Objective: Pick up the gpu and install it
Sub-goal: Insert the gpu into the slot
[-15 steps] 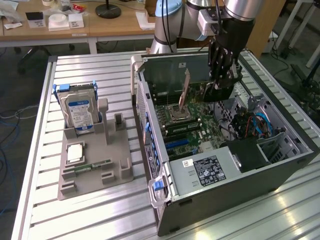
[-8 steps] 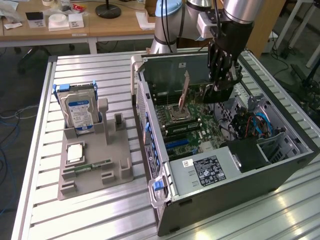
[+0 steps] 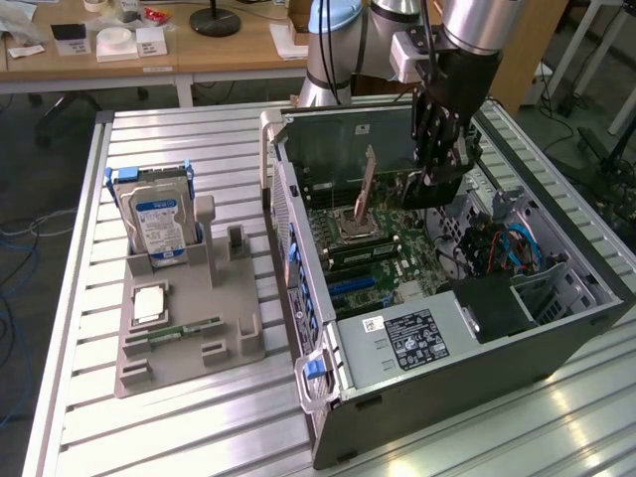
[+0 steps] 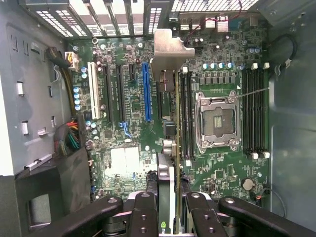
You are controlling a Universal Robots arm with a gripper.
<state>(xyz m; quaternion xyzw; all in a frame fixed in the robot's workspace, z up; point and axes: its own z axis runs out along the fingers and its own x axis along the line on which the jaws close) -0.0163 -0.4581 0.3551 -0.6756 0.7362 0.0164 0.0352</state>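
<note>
- My hand (image 3: 425, 187) is down inside the open computer case (image 3: 447, 343), which lies on its side on the slatted tabletop (image 3: 199, 432).
- I've got the gpu (image 3: 366, 187) clenched between my fingers (image 4: 143, 210); in the wrist view, 1 end of the card (image 4: 169, 94) sits right in the gap of my hand (image 4: 170, 210).
- The card stands on edge, upright, its back facing the CPU socket's side.
- Its metal bracket (image 4: 168, 49) points away from me, toward the vented rear wall of the case.
- Below the card is the green motherboard (image 4: 133, 123). The card lines up between the blue slot (image 4: 146, 91) and the CPU socket (image 4: 217, 121), just beside the socket.
- I can't tell whether its lower edge touches a slot or hangs just above it.
- Beyond the socket sit dark RAM sticks (image 4: 254, 113), already in the board.
- Out on the tabletop, well apart from me on the exterior view's left, a grey holder (image 3: 214, 348) carries a silver hard drive (image 3: 159, 227) with a blue label, standing upright, and a narrow green RAM stick (image 3: 189, 329) lying flat.
</note>
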